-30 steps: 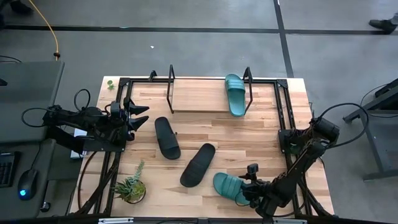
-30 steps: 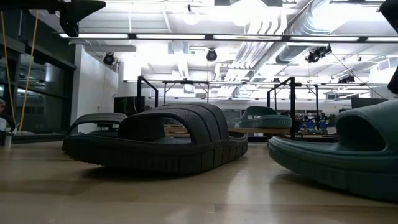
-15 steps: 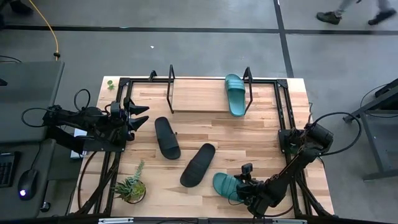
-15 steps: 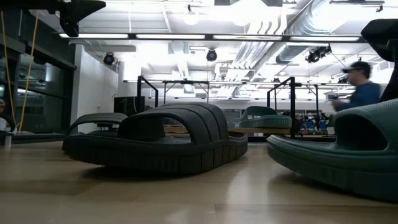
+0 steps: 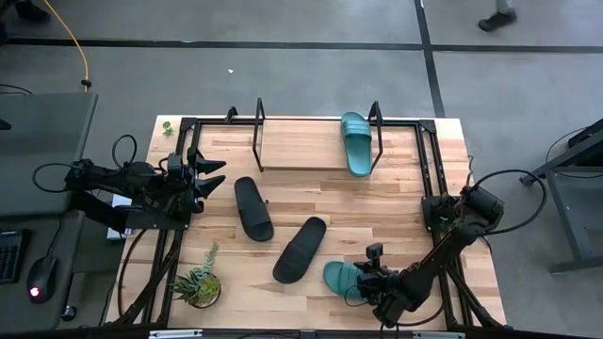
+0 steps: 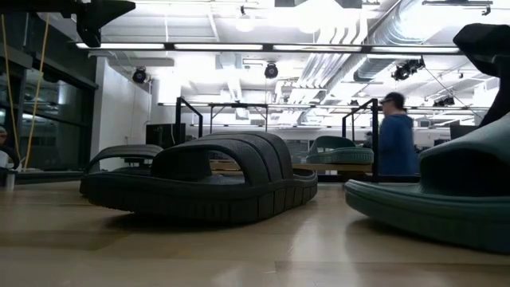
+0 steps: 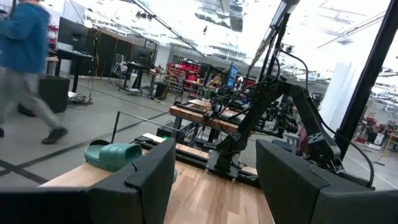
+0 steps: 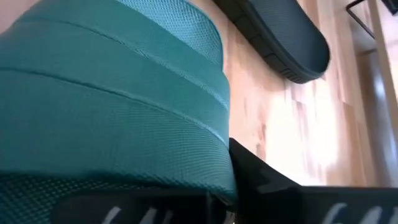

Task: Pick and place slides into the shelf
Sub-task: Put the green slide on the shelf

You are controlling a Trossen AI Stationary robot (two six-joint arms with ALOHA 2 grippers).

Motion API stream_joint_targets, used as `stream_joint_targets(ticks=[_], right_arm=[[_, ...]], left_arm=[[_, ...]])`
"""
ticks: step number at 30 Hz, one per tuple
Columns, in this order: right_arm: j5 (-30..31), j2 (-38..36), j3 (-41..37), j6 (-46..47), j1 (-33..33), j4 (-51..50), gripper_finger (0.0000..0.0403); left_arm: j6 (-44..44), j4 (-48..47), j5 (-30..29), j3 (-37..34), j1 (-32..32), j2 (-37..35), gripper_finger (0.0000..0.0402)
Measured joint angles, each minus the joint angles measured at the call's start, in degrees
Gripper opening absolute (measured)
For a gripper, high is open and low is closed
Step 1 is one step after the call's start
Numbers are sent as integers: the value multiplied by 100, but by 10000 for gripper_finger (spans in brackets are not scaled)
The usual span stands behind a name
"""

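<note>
The left hand [image 5: 209, 175] idles with fingers spread at the bench's [image 5: 396, 202] left edge, apart from both black slides [image 5: 252, 208] mid-bench. The right hand [image 5: 363, 285] is pressed against the near teal slide [image 5: 337, 276]; its fingers are shut. That slide's long axis runs left-right, the shelf [image 5: 301, 146] well beyond it at the far edge.

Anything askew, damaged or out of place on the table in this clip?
Nothing looks damaged. The two black slides lie at different angles mid-table, unplaced. One teal slide sits on the shelf; the other is at the right claw near the front edge. The left claw waits open at the left side.
</note>
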Motion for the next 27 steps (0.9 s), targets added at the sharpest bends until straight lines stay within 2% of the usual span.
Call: stream_joint_targets(ticks=[9,17,27], right_arm=[[21,-319,-3,560,-239,-838,3],[553,-1049,-4,984,-579,-1504,2],[956,-1443,-4,456,-1837,-1476,1]], left_arm=[[0,0,0,0,0,-1,207],[0,0,0,0,0,1,207],[0,0,0,0,0,0,207]])
